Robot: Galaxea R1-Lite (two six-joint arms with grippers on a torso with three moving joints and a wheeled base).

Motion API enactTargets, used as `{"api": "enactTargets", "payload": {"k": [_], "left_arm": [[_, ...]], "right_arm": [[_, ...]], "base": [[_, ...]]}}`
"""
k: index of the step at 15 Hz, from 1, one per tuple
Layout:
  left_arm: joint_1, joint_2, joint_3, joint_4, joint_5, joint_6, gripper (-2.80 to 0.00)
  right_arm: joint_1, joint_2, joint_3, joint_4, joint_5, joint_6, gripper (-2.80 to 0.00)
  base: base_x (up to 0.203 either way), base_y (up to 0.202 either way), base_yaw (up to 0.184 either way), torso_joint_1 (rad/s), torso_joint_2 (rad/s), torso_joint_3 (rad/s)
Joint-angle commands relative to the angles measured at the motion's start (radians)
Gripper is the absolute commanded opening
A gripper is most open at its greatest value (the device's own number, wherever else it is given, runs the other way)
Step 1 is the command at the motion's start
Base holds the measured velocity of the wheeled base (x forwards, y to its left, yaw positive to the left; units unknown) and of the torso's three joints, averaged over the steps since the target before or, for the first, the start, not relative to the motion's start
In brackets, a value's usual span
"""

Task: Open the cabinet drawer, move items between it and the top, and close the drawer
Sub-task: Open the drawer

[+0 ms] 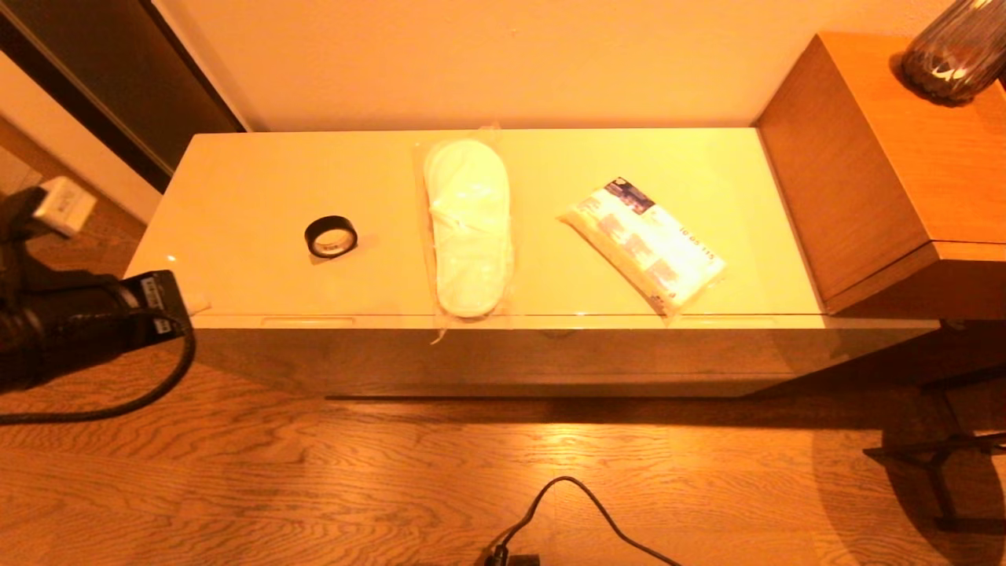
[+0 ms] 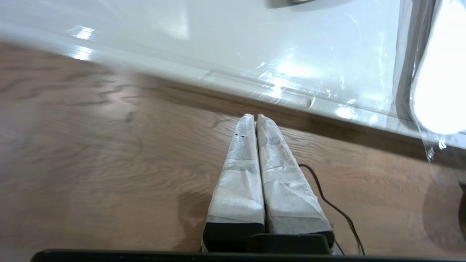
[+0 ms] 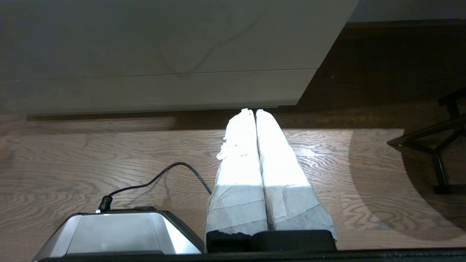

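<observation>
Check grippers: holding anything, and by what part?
Nothing held. Left gripper and right gripper are shut on nothing, over the floor; tape ring sits untouched on the top.

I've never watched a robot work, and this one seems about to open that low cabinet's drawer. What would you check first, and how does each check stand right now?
1. Drawer shut, ready to pull: ok.
2. Tape ring, bagged slippers and white packet all lie on the top: ok.
3. Slipper bag clear of the front edge: not ok, it overhangs.
4. Left gripper empty, fingers together, near the front edge: ok.
5. Right gripper empty, low before the cabinet: ok.
6. Drawer interior free: cannot tell.
</observation>
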Motion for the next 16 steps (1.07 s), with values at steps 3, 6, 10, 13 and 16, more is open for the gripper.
{"api": "enactTargets", "payload": {"k": [3, 6, 10, 13, 16], "left_arm": [[-0.036, 0.191, -0.037, -0.031, 0.001, 0.0, -2.8], [-0.037, 0.235, -0.061, -0.033, 0.007, -0.005, -2.8], [-0.038, 0.289, -0.064, -0.116, 0.005, -0.004, -2.8], [-0.042, 0.322, -0.065, -0.149, 0.003, -0.004, -2.8], [-0.051, 0.334, -0.046, -0.149, 0.004, -0.009, -2.8]], "right_arm": [[0.0, 0.002, 0.002, 0.0, 0.0, 0.0, -2.8], [0.0, 0.002, 0.002, 0.0, 0.0, 0.0, -2.8], [0.0, 0.002, 0.002, 0.0, 0.0, 0.0, -2.8], [0.0, 0.002, 0.002, 0.0, 0.0, 0.0, -2.8], [0.0, 0.002, 0.002, 0.0, 0.0, 0.0, -2.8]], "base": [[0.0, 0.0, 0.0, 0.0, 0.0, 0.0], [0.0, 0.0, 0.0, 0.0, 0.0, 0.0], [0.0, 0.0, 0.0, 0.0, 0.0, 0.0], [0.0, 0.0, 0.0, 0.0, 0.0, 0.0], [0.0, 0.0, 0.0, 0.0, 0.0, 0.0]]}}
